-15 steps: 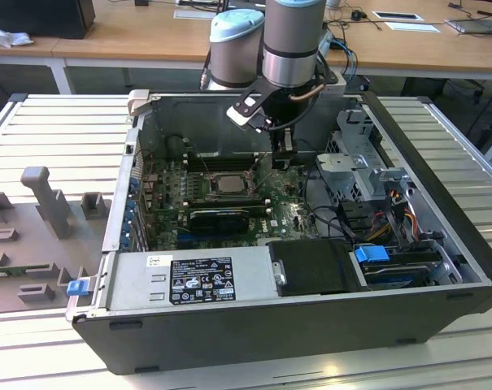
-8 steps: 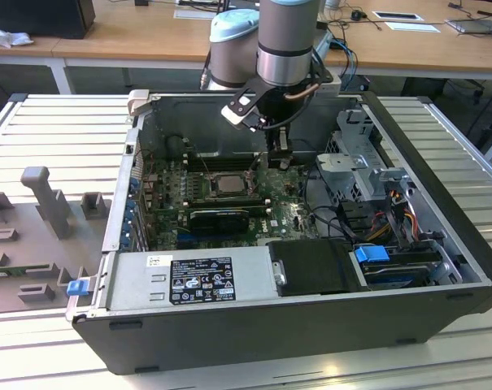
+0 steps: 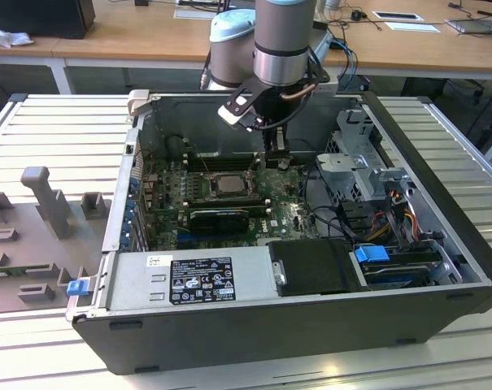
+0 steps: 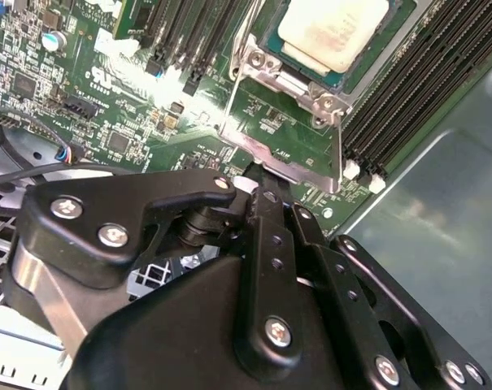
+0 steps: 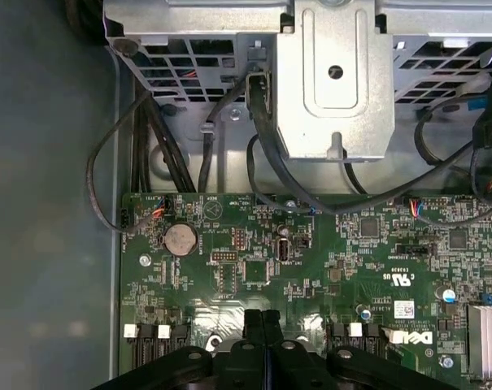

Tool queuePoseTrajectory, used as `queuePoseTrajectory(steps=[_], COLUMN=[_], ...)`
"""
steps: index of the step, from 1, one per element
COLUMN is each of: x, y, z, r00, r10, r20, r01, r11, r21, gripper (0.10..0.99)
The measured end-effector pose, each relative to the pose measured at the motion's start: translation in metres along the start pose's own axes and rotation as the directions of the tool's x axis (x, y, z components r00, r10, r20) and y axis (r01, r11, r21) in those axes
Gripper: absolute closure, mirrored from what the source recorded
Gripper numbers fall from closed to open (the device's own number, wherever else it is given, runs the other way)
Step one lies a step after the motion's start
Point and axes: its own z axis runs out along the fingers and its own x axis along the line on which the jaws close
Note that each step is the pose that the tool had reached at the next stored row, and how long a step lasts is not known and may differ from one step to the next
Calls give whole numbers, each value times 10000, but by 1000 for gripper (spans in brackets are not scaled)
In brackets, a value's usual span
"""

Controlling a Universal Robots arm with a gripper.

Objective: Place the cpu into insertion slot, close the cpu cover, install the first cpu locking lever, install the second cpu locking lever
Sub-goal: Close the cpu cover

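Standing over the open computer case, one robot arm, its gripper lowered to the green motherboard just beside the insertion slot, on the exterior view's right of it
- Jaws: drawn together, no gap between the fingertips in the first wrist view
- Cpu: seated flat in the slot, pale metal top up; also seen in the exterior view
- Cpu cover: not lying on the chip; raised on its hinge and tilted, green board visible through its window. In the second wrist view the gripper meets its free edge; whether the plate is pinched cannot be told
- Black memory slots: alongside the socket
- Grey drive cage and black cables: beyond the board's edge
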Motion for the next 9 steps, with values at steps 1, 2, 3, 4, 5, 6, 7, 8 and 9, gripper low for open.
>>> queuePoseTrajectory(steps=[1,2,3,4,5,6,7,8,9], x=[0,0,0,0,0,0,0,0,0], y=[-10,-17,-24,-28,-32,-36,-40,-45,-49], z=[-1,-1,-1,-2,-2,-2,-2,-3,-3], r00=[10000,10000,10000,10000,10000,10000,10000,10000,10000], r10=[0,0,0,0,0,0,0,1,0], r20=[0,0,-1,0,0,0,-1,0,0], r01=[0,0,0,0,0,0,0,-1,0], r11=[10000,10000,10000,10000,10000,10000,10000,10000,10000], r21=[0,0,0,0,0,0,0,0,0], gripper=[980,980,980,980,980,980,980,980,980])
